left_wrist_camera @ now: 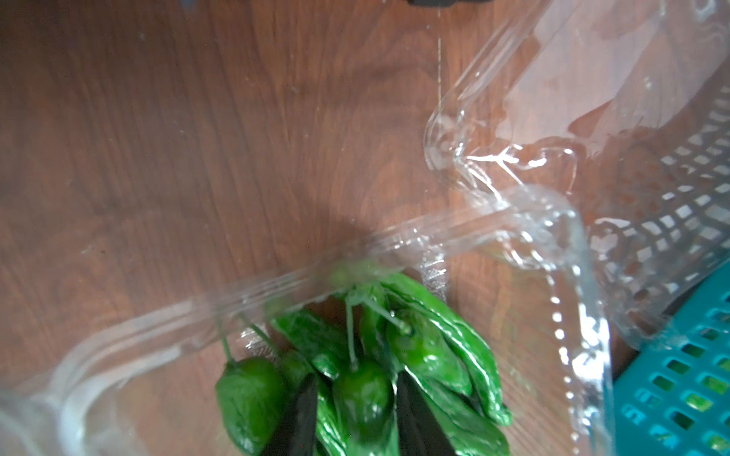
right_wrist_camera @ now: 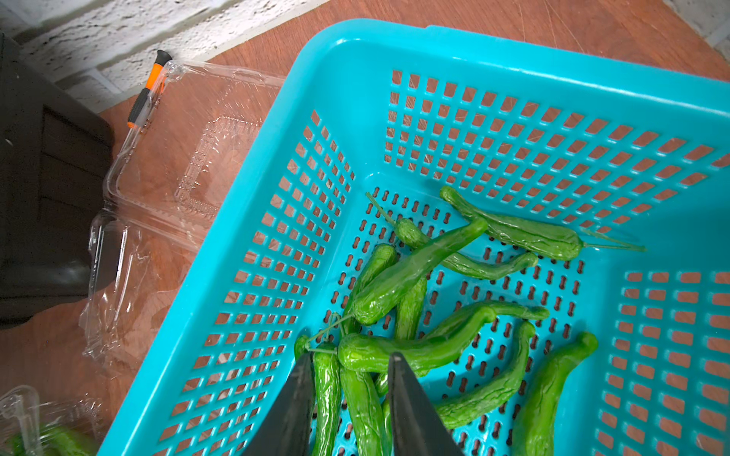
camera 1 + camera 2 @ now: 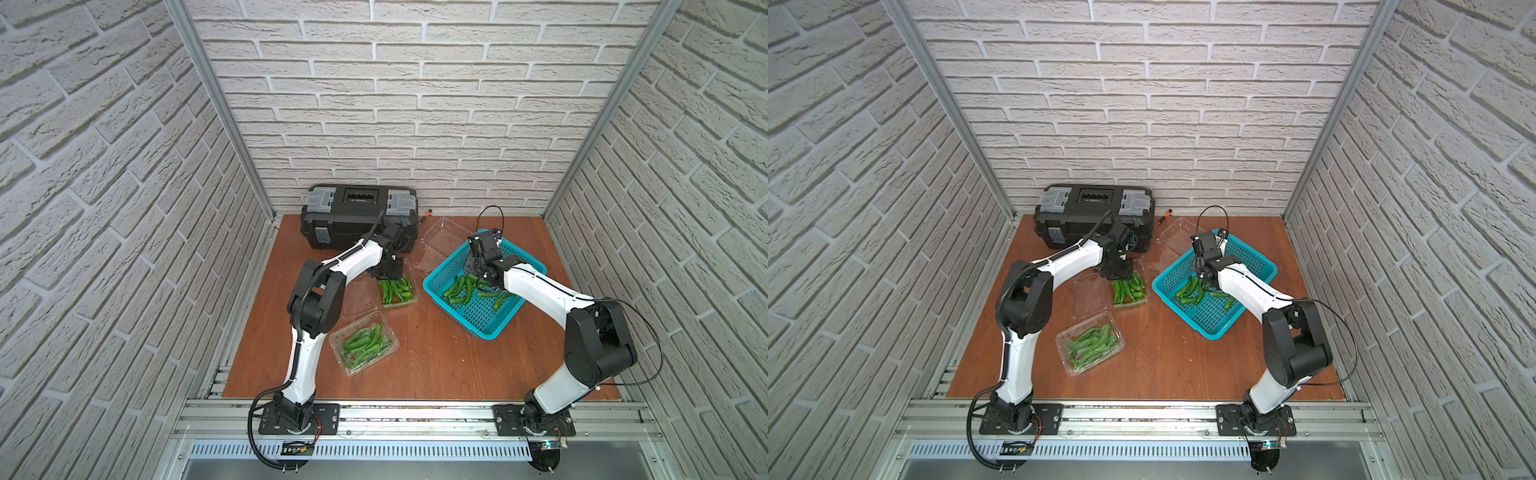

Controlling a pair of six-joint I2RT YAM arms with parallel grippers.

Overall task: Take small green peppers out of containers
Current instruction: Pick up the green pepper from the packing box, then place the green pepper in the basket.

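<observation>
Left wrist view: the left gripper point(image 1: 355, 375) pinches one pepper point(image 1: 363, 398) by both sides in the open box point(image 1: 434, 233) beside the basket point(image 2: 513, 51). Inside the basket the right gripper point(image 2: 350, 355) stands half-spread over loose peppers point(image 2: 414, 347); whether it grips one, I can't tell. A shut box point(image 3: 337, 341) of peppers lies farther from the basket, an empty box point(image 3: 442, 237) right against it.

Overhead stereo pair, close downward wrist views

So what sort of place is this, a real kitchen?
Probably a staged robot test cell, not a kitchen: brick-pattern wall panels in aluminium framing, a wooden tabletop, and a black toolbox.
</observation>
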